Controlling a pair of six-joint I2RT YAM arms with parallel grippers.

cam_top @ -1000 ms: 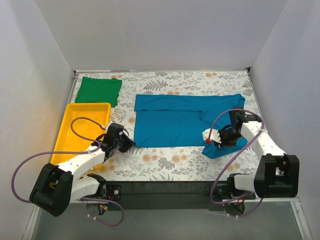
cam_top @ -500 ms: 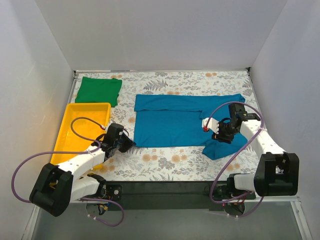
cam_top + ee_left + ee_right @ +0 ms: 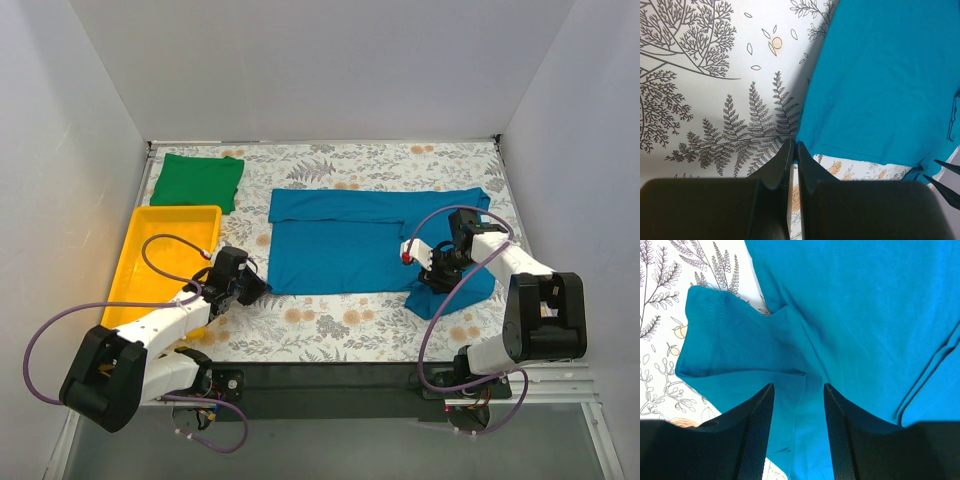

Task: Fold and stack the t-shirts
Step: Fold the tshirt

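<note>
The teal-blue t-shirt point(image 3: 340, 245) lies spread across the middle of the table, its top part folded over. My left gripper point(image 3: 256, 287) is shut on its near left corner, and the left wrist view shows the black fingertips point(image 3: 786, 150) pinched at the edge of the teal cloth point(image 3: 880, 80). My right gripper point(image 3: 432, 268) hovers open over the shirt's right sleeve point(image 3: 730, 340). Nothing is held between its fingers point(image 3: 760, 405), and the cloth lies in folds under them. The bright green t-shirt point(image 3: 197, 181) lies folded at the far left.
A yellow tray point(image 3: 178, 209) sits along the left side, between the green shirt and my left arm. White walls close in the floral table on three sides. The right arm's cable loops over the teal shirt's right part.
My right gripper has opened and let go of the teal sleeve, then moved slightly down and left over it. The left gripper has stayed shut at the corner.
</note>
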